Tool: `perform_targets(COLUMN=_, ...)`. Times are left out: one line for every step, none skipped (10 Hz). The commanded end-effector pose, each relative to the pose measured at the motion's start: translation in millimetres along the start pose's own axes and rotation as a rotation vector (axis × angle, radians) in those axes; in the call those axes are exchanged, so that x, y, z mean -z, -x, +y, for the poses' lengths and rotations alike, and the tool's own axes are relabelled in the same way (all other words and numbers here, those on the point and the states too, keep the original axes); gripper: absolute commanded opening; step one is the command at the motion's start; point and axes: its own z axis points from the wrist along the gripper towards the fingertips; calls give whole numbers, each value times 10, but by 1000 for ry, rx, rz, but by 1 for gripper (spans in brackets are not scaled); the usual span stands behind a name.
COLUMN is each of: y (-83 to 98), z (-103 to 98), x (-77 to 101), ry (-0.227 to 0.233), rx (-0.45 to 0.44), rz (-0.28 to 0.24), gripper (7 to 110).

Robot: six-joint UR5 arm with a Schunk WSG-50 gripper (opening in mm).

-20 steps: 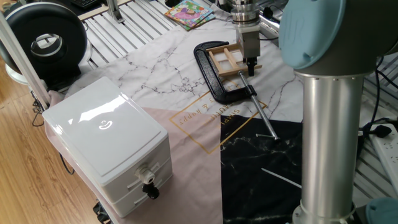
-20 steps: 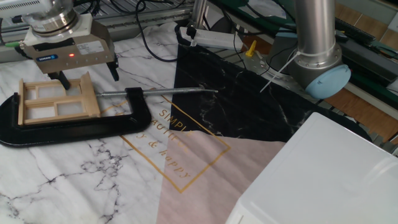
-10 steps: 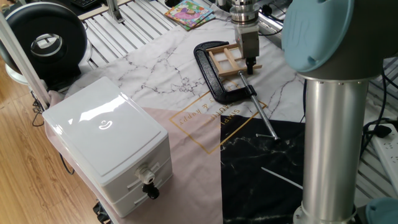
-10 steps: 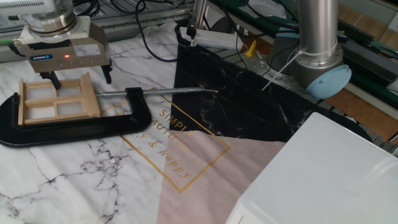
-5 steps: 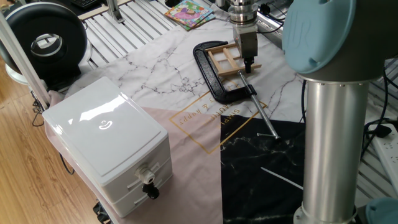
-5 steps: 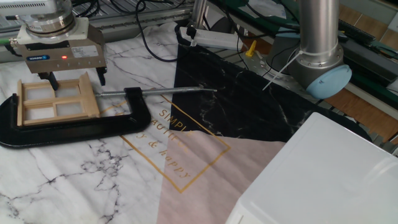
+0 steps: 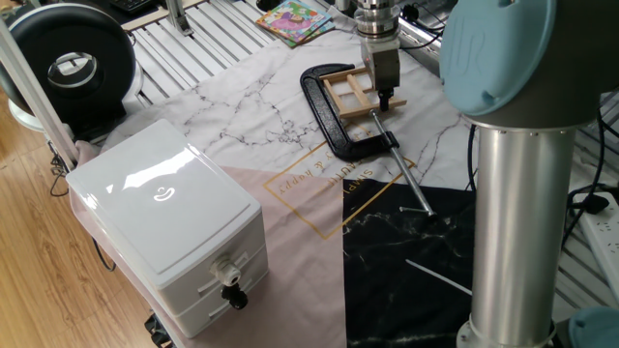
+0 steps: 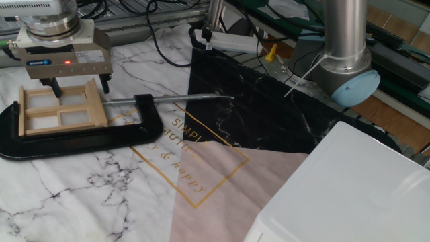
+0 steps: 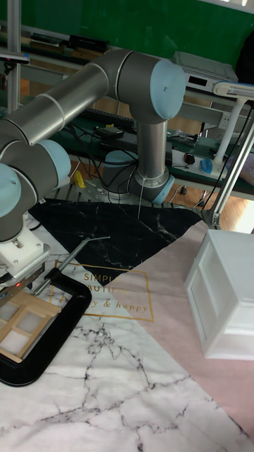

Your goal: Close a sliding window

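The sliding window is a small light-wood frame lying flat inside the jaws of a black C-clamp. It also shows in one fixed view and the tall fixed view. My gripper hangs over the window's far edge, open. One finger is by the frame's far rail and the other is just off its right end. In one fixed view the gripper is at the window's right side, and it sits low left in the tall view. Nothing is held.
The clamp's screw rod points right across the marble-print mat. A white drawer box stands at the near corner. A black round device and a colourful book lie beyond. The arm's base column stands beyond the black patch.
The gripper has slid left along the window's far edge, bringing its right finger close to the frame's right end. The window and clamp look unmoved.
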Motion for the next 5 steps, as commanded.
perform_targets(y=-16, z=73, x=57, ry=31, rx=-13, rz=6, gripper=88)
perform_targets(y=-14, z=178, x=87, ry=77, rx=-18, rz=11, gripper=88)
perform_targets(y=22, z=251, x=95, ry=106, rx=-24, rz=-1, gripper=88)
perform_targets(y=27, z=254, x=89, ry=109, rx=-23, rz=-3, gripper=88)
perform_targets(y=32, z=241, x=74, ry=108, rx=-24, rz=-4, gripper=88)
